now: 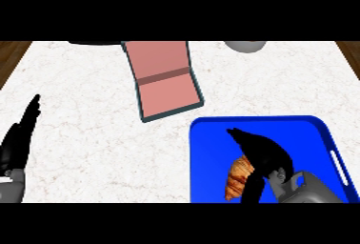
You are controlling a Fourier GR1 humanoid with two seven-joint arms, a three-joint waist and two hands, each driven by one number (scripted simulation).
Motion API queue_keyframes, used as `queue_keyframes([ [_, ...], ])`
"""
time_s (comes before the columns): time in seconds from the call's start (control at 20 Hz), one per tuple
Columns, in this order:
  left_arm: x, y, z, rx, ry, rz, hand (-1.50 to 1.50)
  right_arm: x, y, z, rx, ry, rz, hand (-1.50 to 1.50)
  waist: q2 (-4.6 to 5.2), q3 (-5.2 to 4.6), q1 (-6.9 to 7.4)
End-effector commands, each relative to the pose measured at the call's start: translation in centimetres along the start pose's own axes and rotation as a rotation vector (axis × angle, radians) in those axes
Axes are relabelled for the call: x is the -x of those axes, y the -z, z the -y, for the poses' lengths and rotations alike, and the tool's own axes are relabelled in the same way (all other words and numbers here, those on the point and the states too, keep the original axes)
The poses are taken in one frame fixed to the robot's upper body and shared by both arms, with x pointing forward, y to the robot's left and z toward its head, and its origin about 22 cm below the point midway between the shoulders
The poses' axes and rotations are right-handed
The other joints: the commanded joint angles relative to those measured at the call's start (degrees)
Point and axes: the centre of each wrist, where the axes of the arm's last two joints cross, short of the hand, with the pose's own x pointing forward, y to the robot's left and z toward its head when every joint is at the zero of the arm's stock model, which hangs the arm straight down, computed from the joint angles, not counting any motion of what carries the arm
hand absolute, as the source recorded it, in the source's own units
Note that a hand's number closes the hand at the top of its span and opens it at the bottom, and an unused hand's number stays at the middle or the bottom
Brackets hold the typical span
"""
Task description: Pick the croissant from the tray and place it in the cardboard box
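Curling round the croissant [239,178] on the blue tray [211,143], the right hand [264,152] is over the tray on the white marble counter [91,119].

A white marble counter [91,138] with faint pinkish veins fills nearly the whole view. Brown wooden floor [13,52] shows in narrow wedges at ten and two o'clock. At one o'clock, a grey rounded object [246,46] sits at the counter's far edge.
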Motion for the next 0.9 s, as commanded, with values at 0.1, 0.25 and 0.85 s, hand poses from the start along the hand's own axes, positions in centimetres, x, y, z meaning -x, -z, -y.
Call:
queue_keyframes([
  [0.1,0.3,-0.3,-0.3,-0.001,0.003,-0.005,0.00,-0.3,-0.1,-1.0,-0.067,-0.111,-0.128,-1.50,-0.09,-0.01,-0.06],
  [0.25,-1.3,-0.7,0.7,0.017,-0.016,0.006,0.00,-1.8,1.8,-1.2,-0.085,-0.114,-0.194,-1.50,-0.08,0.01,0.67],
  [0.85,-0.4,0.8,-2.0,-0.010,-0.002,-0.005,0.00,-1.1,5.1,-5.3,0.100,-0.227,-0.199,1.50,0.10,0.02,0.26],
])
